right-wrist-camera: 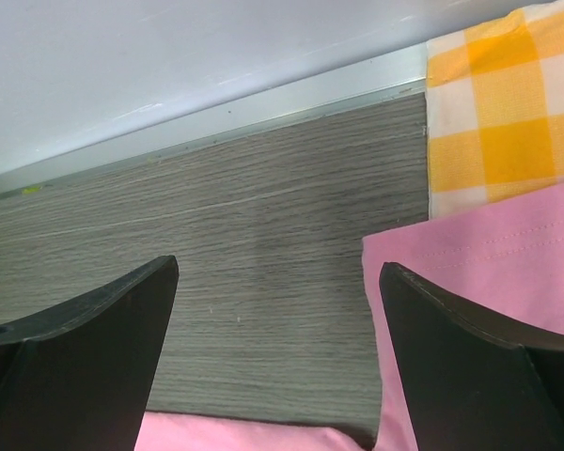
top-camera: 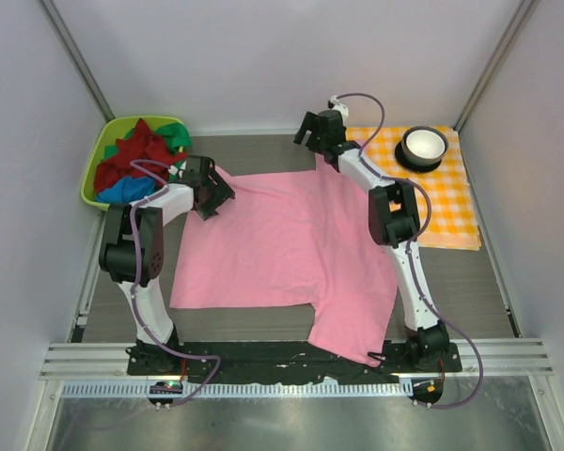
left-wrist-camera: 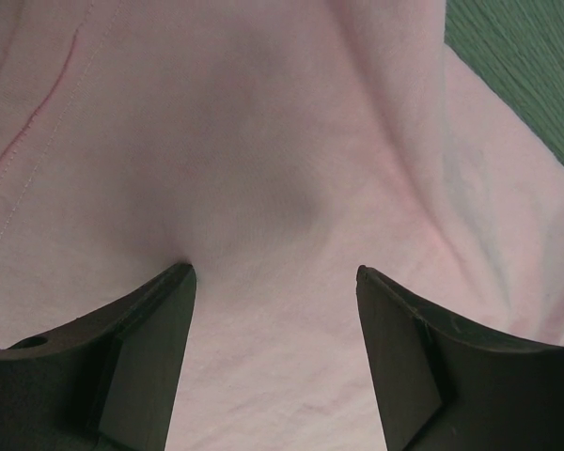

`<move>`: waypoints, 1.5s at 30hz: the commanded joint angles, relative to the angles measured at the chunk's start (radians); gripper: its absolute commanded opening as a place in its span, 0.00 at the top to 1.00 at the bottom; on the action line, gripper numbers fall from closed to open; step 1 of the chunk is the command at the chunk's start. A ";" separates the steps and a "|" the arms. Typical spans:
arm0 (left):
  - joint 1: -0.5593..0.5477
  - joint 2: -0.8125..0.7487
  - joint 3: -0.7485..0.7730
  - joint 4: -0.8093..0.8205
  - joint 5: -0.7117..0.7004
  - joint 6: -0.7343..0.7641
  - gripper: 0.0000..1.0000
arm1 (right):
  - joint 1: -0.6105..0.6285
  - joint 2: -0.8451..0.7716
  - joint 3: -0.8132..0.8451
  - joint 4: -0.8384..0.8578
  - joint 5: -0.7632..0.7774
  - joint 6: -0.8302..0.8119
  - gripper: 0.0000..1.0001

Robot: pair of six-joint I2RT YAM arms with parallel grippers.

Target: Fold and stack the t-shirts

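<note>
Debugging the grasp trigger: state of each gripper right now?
Left gripper: open, jaws straddling a smooth part of the pink t-shirt, not pinched.
Right gripper: open, empty, over the table at the shirt's edge.

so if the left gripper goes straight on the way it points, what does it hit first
The light pink cloth t-shirt: the left gripper points straight at a smooth part of it, seen between its open fingers. Whether it touches yet is unclear.

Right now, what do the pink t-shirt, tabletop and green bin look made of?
pink t-shirt: soft matte knit, probably cotton; it creases and shows stitched seams.
tabletop: grey wood-grain laminate, likely; printed-looking streaks, low sheen.
green bin: apparently moulded plastic; smooth, slightly shiny rim.
</note>
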State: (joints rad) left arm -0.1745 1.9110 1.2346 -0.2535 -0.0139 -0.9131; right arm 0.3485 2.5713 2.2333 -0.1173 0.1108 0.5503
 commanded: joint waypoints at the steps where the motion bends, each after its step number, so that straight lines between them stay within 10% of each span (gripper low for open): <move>1: 0.004 0.013 0.008 0.036 0.011 -0.010 0.27 | 0.000 0.041 0.051 0.041 0.023 -0.003 0.05; 35: 0.004 -0.010 -0.049 0.063 0.011 -0.030 0.16 | -0.011 0.313 0.308 0.212 -0.258 0.192 0.02; 45: 0.004 -0.228 -0.104 0.080 0.005 -0.026 0.04 | -0.013 -0.164 -0.125 0.467 -0.114 -0.051 0.00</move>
State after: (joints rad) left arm -0.1745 1.8267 1.1389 -0.1703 -0.0025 -0.9390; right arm 0.3355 2.6873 2.2108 0.2203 -0.0677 0.6361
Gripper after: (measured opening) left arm 0.945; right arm 0.995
